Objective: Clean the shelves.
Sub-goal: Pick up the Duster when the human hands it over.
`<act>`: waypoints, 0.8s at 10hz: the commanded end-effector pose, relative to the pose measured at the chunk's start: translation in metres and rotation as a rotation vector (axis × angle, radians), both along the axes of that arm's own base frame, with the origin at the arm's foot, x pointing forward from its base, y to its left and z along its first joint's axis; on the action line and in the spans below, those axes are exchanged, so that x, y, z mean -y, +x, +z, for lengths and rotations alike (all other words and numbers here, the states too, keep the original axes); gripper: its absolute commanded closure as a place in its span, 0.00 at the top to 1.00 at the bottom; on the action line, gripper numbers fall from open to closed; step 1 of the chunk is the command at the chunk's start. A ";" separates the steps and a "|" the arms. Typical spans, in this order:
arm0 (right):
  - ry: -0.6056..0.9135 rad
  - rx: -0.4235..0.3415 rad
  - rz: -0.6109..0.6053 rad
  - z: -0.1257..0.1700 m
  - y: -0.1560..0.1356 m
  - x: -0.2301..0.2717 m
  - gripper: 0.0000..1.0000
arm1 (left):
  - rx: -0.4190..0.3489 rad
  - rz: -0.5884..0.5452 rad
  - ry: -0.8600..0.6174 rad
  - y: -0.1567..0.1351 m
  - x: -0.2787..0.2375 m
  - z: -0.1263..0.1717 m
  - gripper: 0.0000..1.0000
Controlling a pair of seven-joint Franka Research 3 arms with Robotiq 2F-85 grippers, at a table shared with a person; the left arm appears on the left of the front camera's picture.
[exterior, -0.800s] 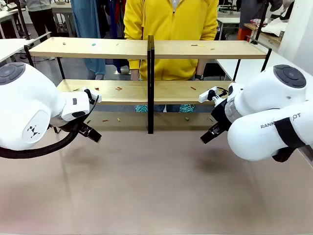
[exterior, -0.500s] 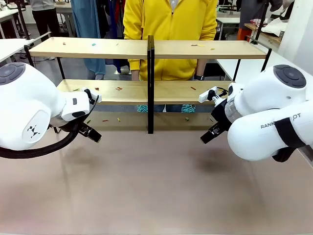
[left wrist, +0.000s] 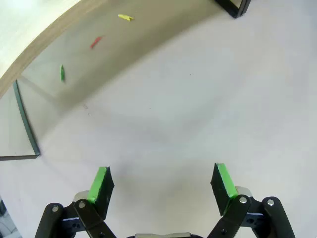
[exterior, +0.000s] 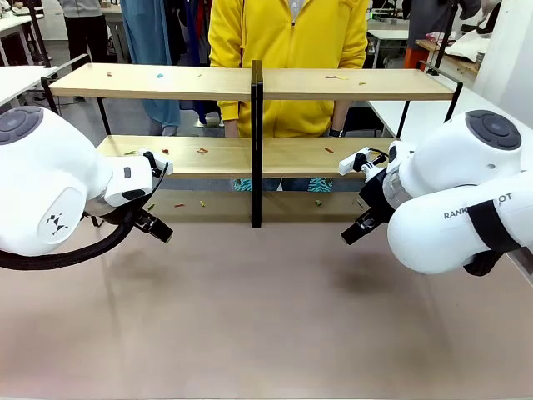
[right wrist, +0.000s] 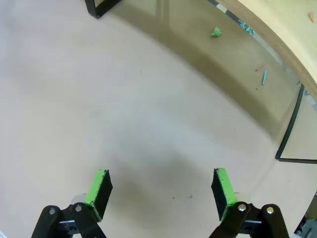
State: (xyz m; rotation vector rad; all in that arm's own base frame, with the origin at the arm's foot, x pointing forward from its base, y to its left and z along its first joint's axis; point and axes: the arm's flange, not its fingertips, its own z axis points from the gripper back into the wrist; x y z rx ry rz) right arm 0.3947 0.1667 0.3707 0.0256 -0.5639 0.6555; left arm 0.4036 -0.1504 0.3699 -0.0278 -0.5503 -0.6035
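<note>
The shelves stand across the far half of the table: two long light wooden boards on a thin black frame with a central black post. Small coloured scraps lie on the top board, on the lower board and on the table under the rack. My left gripper hangs open over bare table, short of the rack, with nothing between its green pads. My right gripper is open too, over bare table, its pads empty.
A person in a yellow top stands behind the rack at its middle. Under the lower board lie a yellow scrap, a red one, a green one and a green crumb. The near table is bare.
</note>
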 end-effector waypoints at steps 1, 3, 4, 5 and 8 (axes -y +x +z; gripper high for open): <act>0.001 0.000 0.000 0.000 0.000 0.000 1.00 | 0.000 0.000 0.000 0.000 0.000 0.000 1.00; 0.001 0.000 0.000 0.000 0.000 0.000 1.00 | 0.000 0.000 0.000 0.000 0.000 0.000 1.00; 0.001 0.000 0.000 0.000 0.000 0.000 1.00 | 0.000 0.000 0.000 0.000 0.000 0.000 1.00; 0.001 0.000 0.000 0.000 0.000 0.000 1.00 | 0.000 0.000 0.000 0.000 0.000 0.000 1.00; 0.000 0.000 0.000 0.000 0.000 0.000 1.00 | 0.000 0.000 0.000 0.000 0.000 0.000 1.00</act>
